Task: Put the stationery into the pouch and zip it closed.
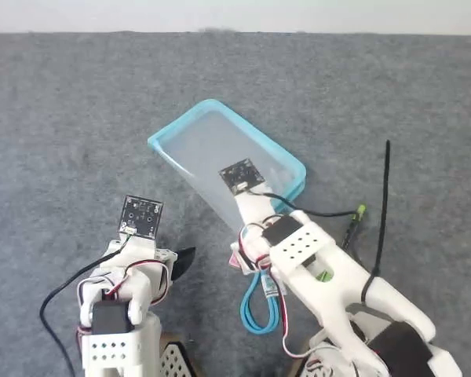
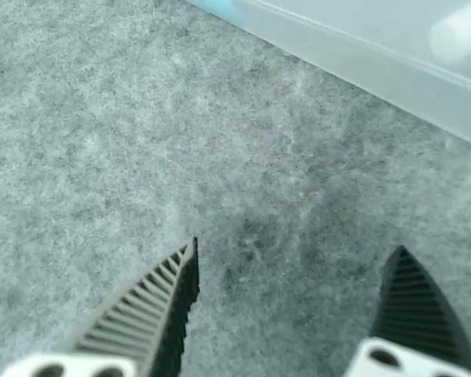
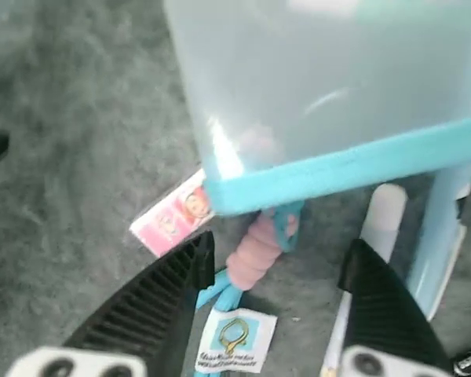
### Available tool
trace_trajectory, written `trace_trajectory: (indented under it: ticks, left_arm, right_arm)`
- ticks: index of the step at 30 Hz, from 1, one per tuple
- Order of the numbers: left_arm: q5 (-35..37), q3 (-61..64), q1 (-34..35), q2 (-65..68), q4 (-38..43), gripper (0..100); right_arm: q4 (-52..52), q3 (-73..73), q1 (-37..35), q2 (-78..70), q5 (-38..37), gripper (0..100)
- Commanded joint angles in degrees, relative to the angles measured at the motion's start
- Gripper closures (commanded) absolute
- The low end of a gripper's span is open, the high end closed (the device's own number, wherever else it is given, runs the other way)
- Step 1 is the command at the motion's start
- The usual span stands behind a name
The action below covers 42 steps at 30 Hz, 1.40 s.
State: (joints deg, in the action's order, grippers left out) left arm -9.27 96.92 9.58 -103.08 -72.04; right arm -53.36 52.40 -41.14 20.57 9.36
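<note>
The clear pouch (image 1: pixel 212 145) with a teal border lies slanted on the grey carpet. My right gripper (image 3: pixel 282 251) stands open at the pouch's near end (image 3: pixel 337 169). Between its fingers lie a pink ribbed piece (image 3: pixel 255 255) and a teal cord (image 3: pixel 226 297). A white pen (image 3: pixel 379 224) lies beside its finger, and a pink label (image 3: pixel 173 220) sticks out under the pouch edge. My left gripper (image 2: pixel 297 255) is open over bare carpet, a short way from the pouch's long side (image 2: pixel 392 59). In the high view its dark finger (image 1: pixel 184 261) shows left of the right arm.
A blue cord loop (image 1: pixel 259 310) lies on the carpet under the right arm. A green-tipped pen (image 1: pixel 355 220) and a black cable (image 1: pixel 386 188) lie right of the pouch. A small printed tag (image 3: pixel 231 342) sits near the right gripper. Open carpet (image 1: pixel 63 141) spreads left.
</note>
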Motion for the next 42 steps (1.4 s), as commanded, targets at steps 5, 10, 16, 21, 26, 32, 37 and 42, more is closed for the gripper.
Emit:
trace_trajectory:
  ticks: [5,10,16,21,26,32,37,42]
  left_arm:
    - [0.8,-0.4,0.0,-1.3,-0.3,65]
    - [0.8,-0.4,0.1,-1.3,-0.3,65]
    - [0.8,-0.4,0.1,-1.3,-0.3,65]
    - [0.8,-0.4,0.1,-1.3,-0.3,65]
    - [0.8,-0.4,0.1,-1.3,-0.3,65]
    - [0.8,-0.4,0.1,-1.3,-0.3,65]
    - [0.8,-0.4,0.1,-1.3,-0.3,65]
    - [0.8,-0.4,0.1,-1.3,-0.3,65]
  right_arm:
    - [-0.7,-2.8,-0.4,-0.2,0.4,70.6]
    - [2.4,-3.7,-0.3,-5.1,0.1,70.6]
    - [2.5,-7.0,2.2,-8.7,0.1,70.6]
    - [2.8,-8.3,4.0,-11.0,0.2,70.7]
    - [4.5,-8.2,3.9,-14.9,0.2,77.2]
    - [4.6,-8.3,4.0,-15.5,0.1,84.9]
    - [4.4,-10.5,7.3,-15.5,-3.2,89.7]
    - [3.7,-11.4,8.6,-15.5,-12.2,98.6]
